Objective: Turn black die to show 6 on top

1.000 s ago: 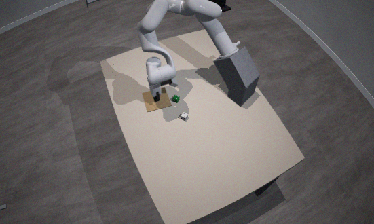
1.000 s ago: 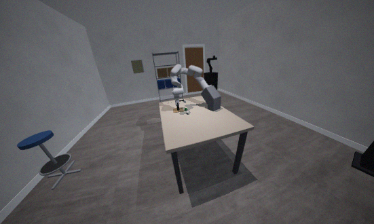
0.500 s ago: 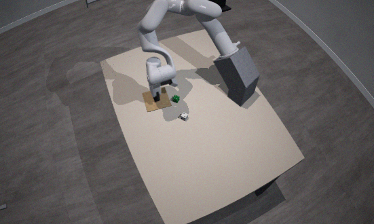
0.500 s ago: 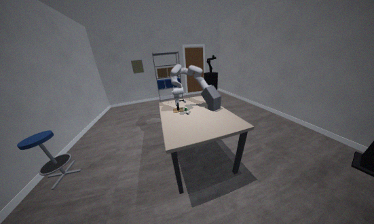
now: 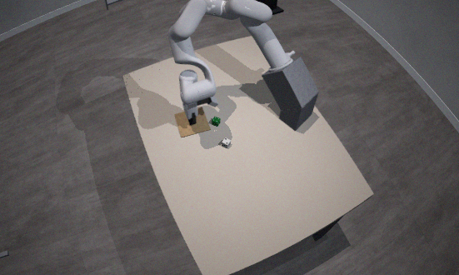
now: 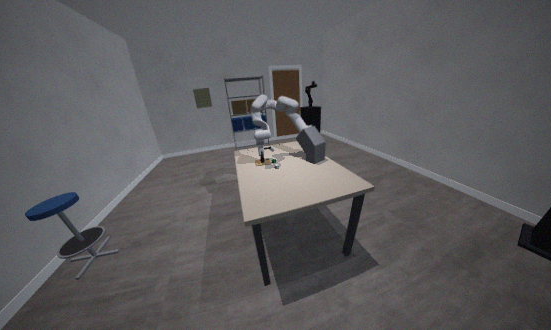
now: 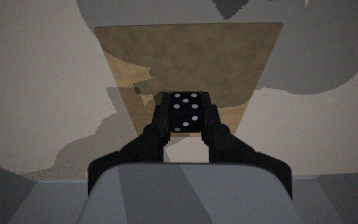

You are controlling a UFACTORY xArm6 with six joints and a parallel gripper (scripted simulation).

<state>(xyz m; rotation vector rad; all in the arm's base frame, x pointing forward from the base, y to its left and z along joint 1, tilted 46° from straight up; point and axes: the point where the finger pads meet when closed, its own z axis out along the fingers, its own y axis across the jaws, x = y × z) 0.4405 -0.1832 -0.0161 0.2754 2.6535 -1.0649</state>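
Observation:
My gripper is shut on the black die, one finger on each side of it. In the wrist view the die shows a face with five white pips and, nearer the camera's lower edge, a face with three in a diagonal. Its other faces are hidden. The die is over the tan mat; whether it touches the mat I cannot tell. The mat lies flat. A green die sits just beside the mat. A white die sits farther off; its pips are too small to read surely.
The pale table carries all of this. The arm's grey angular base block stands on the table, on the far side of the green die from the mat. The arm arches over the table's back part.

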